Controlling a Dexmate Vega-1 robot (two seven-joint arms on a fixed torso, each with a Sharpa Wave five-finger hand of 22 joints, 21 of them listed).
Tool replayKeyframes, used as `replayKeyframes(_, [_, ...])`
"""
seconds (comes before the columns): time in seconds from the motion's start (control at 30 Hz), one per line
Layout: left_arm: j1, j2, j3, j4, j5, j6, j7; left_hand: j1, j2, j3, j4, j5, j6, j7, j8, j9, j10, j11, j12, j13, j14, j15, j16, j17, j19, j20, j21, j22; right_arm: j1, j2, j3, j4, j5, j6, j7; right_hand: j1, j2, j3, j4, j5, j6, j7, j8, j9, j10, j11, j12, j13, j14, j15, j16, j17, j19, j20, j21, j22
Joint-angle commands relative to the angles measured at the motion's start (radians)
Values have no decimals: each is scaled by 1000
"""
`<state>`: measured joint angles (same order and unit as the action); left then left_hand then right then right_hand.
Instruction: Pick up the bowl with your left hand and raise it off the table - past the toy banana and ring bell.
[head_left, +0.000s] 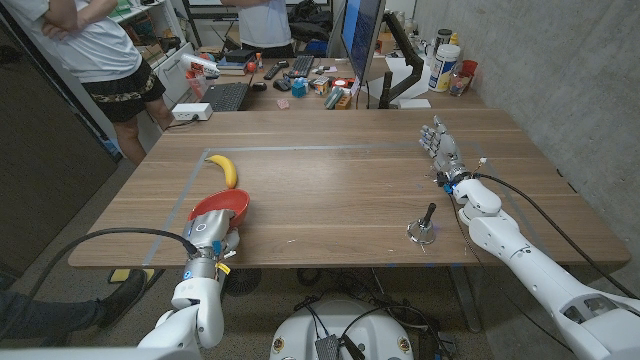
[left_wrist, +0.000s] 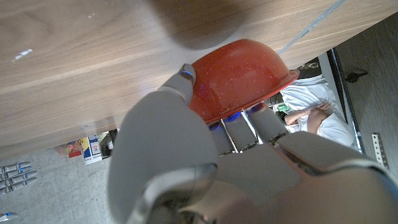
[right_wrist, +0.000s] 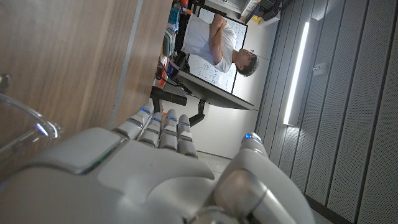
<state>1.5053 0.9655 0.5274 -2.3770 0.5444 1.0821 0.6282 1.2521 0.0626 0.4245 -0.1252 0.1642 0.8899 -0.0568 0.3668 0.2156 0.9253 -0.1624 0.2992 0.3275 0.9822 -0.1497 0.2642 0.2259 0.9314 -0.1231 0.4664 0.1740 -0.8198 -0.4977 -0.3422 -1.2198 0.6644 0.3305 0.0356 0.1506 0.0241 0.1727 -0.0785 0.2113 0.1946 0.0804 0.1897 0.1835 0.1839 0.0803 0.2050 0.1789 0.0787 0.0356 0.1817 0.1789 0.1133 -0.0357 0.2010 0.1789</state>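
Head view shows the left hand (head_left: 207, 243) gripping a glossy red bowl (head_left: 222, 207), tilted, the right hand (head_left: 440, 148) open.

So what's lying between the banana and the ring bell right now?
Nothing: the head view shows only bare wooden table between the toy banana and the ring bell. The red bowl sits nearer, below the banana, gripped by the left hand.

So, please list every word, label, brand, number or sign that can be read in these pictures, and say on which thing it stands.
No text can be read.
Bottles and boxes on the far desk: labels too small.
Printed items on the floor, left wrist view: print blurred.
Whiteboard behind the person, right wrist view: marks too small.
Red bowl, toy banana, ring bell: no writing seen.
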Motion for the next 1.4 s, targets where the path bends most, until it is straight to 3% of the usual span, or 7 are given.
replayKeyframes(0.03, [0, 19, 13, -47, 30, 43, 13, -9, 8, 1, 9, 9, 11, 5, 7, 5, 4, -3, -2, 4, -4, -69, -3, 4, -1, -10, 2, 2, 7, 7, -3, 18, 2, 2, 5, 3, 12, -3, 1, 6, 5, 0, 3, 2, 3, -6, -1, 2, 6, -1, 4, 3, 1, 1, -1, 5])
replayKeyframes(0.67, [19, 46, 0, -96, 51, 53, 25, -7, 15, 7, 8, 11, 7, 5, 8, 5, 7, -5, -7, 12, -3, -71, -4, 11, -5, -4, -1, 2, 7, 6, -6, 8, -4, 2, -1, 4, 13, -5, 1, 6, 5, 1, 3, 2, 2, -5, -1, 2, 6, -1, 4, 3, 1, 1, -1, 5])
replayKeyframes(0.97, [47, 67, -51, -117, 28, 11, 21, -8, 16, 8, 8, 11, 10, 6, 9, 5, 9, -5, -10, 16, 2, -72, -3, 14, -5, -4, -3, 2, 3, 5, -6, 0, -6, 0, -8, 4, 13, -5, 0, 7, 5, 1, 3, 2, 2, -6, -1, 2, 5, -1, 4, 3, 1, 1, -1, 5])
replayKeyframes(1.4, [35, 94, -58, -142, 57, 8, -6, -13, 15, 8, 10, 10, 13, 8, 12, 5, 12, -5, -13, 22, 3, -71, -5, 17, -7, -2, -5, 2, 1, -3, -2, -15, -7, -9, -15, 4, 13, -6, 0, 7, 6, 1, 3, 2, 2, -6, -1, 2, 5, 0, 4, 3, 1, 1, -1, 5])
